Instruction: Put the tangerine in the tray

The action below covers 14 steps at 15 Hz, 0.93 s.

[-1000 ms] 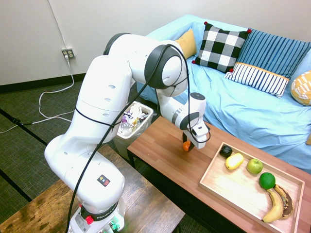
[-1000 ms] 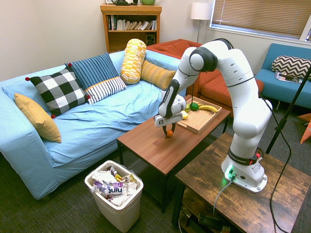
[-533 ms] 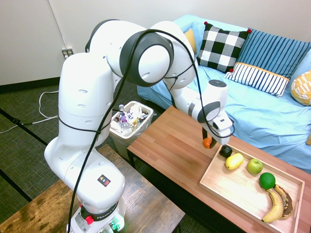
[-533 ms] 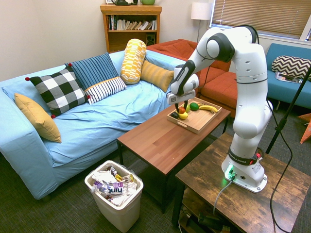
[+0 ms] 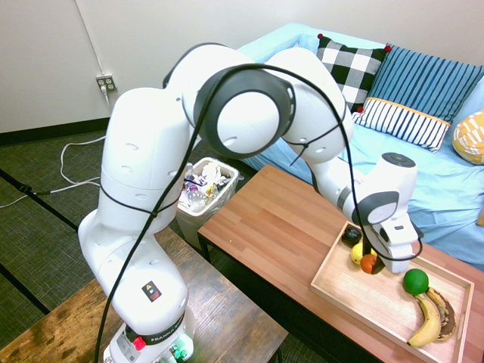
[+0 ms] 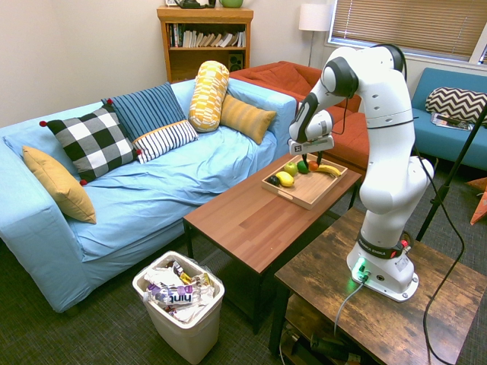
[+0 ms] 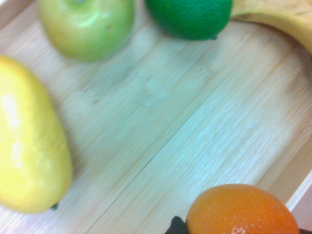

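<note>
My gripper [image 5: 372,261] is shut on the tangerine [image 5: 367,264], a small bright-orange fruit. It holds the fruit low over the light-wood tray [image 5: 355,296], near the tray's front edge. The fruit does not touch the tray floor. The second exterior view shows the tangerine [image 6: 313,166] under the gripper [image 6: 312,161], above the tray [image 6: 306,192]. In the wrist view the tangerine [image 7: 241,210] sits at the bottom edge, with bare tray wood [image 7: 161,126] beyond it.
The tray also holds a yellow lemon [image 7: 29,156], a green apple [image 7: 87,27], a lime [image 5: 415,281], bananas [image 5: 427,321] and a small dark fruit [image 5: 350,235]. It rests on a wooden coffee table [image 5: 265,219]. A full trash bin [image 5: 204,189] stands beside the table, a blue sofa [image 6: 152,182] behind it.
The arm has swung from the table's middle over to the tray, carrying the tangerine with it. The fruit now hangs over the tray floor beside the lemon.
</note>
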Motion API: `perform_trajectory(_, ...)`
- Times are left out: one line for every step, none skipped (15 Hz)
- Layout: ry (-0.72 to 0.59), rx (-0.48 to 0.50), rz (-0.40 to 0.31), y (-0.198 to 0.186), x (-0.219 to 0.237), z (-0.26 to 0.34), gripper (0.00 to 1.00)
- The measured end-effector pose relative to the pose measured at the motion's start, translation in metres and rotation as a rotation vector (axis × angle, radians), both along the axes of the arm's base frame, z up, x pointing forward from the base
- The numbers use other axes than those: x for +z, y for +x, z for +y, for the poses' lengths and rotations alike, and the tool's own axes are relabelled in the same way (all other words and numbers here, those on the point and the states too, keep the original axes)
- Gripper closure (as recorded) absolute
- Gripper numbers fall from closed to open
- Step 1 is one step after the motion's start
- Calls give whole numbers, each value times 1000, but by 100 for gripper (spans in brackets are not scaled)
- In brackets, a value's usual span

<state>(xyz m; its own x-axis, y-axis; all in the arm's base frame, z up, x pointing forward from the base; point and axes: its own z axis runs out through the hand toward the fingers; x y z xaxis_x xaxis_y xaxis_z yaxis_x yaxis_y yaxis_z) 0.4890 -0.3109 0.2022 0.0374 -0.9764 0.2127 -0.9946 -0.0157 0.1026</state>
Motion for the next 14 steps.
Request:
perform_trajectory(-5,-22,6,3,-10,-8,100)
perform_trajectory(-8,-40,12,7,-22,-13,100)
perform_trajectory(-9,-54,18,11,-33,-17,100)
perform_trajectory(-10,-68,28,14,-45,-20,100)
perform_trajectory(-9,-79,35,16,-55,-24,100)
perform_trajectory(-8,-91,38,17,-64,-28,100)
perform_trajectory(-3,-103,36,20,-72,-31,100)
perform_trajectory(4,-110,34,23,-78,-32,100)
perform_trajectory(8,-116,33,27,-84,-33,100)
perform_trajectory(12,-118,33,29,-89,-34,100)
perform_trajectory(19,-118,33,30,-94,-34,100)
perform_trajectory(24,-116,36,30,-98,-34,0)
perform_trajectory(29,-111,37,30,-101,-34,0)
perform_trajectory(33,-107,36,30,-101,-35,0)
